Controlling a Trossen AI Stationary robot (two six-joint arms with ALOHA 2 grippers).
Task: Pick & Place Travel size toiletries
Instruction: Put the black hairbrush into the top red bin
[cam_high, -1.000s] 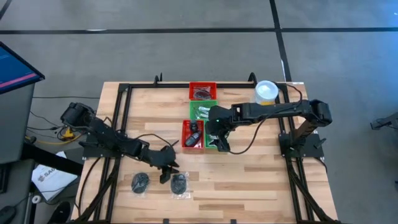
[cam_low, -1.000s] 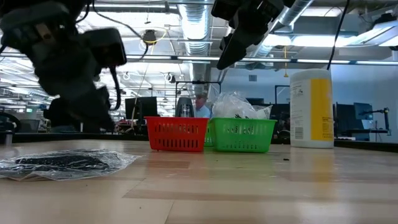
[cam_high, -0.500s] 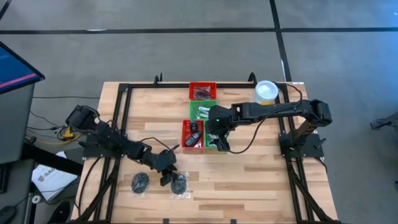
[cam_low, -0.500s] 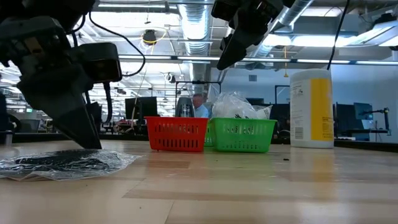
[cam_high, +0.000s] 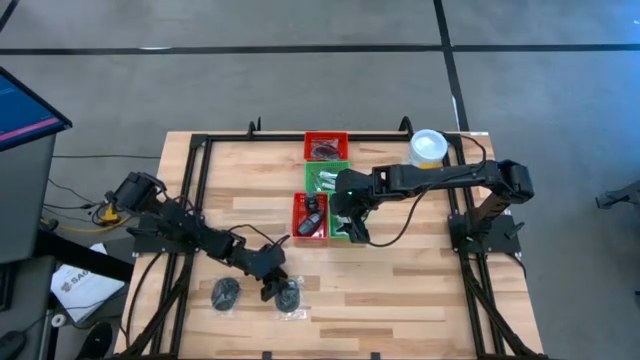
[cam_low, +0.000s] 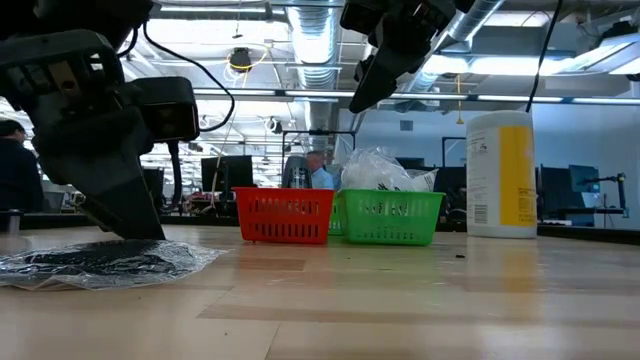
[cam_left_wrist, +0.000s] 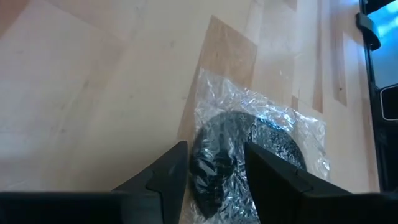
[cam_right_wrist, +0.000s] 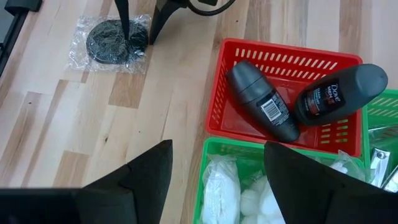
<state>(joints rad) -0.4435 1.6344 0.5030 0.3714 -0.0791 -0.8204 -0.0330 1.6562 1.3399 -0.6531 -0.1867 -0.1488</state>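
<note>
A clear packet with a dark round disc (cam_left_wrist: 239, 149) lies flat on the table near its front edge; it also shows in the high view (cam_high: 289, 297), low view (cam_low: 100, 262) and right wrist view (cam_right_wrist: 111, 36). My left gripper (cam_left_wrist: 214, 152) (cam_high: 272, 286) is open and down at this packet, one finger on either side of the disc's edge. A second disc packet (cam_high: 224, 294) lies to its left. My right gripper (cam_right_wrist: 217, 149) (cam_high: 352, 230) is open and empty, above the green basket of white puffy lumps (cam_right_wrist: 249, 193). My left gripper comes at the disc packet from above, slanting down. Its open fingertips (cam_right_wrist: 129, 42) stand at the packet's clear plastic (cam_left_wrist: 211, 93), across one edge of the disc. Whether they touch the packet, I cannot tell. The packet lies flat on the table.
Red and green baskets (cam_high: 326, 147) (cam_high: 327, 178) (cam_high: 310, 216) stand in a row at the table's middle. One red basket (cam_right_wrist: 283, 99) holds two dark roll-on bottles. A yellow canister with a white lid (cam_high: 427, 148) (cam_low: 500, 175) stands at the far right. People show in the room behind.
My left gripper has gone down and toward the table's near edge, onto the right-hand disc packet, and its fingers now reach table height there. The packet has stayed where it was.
</note>
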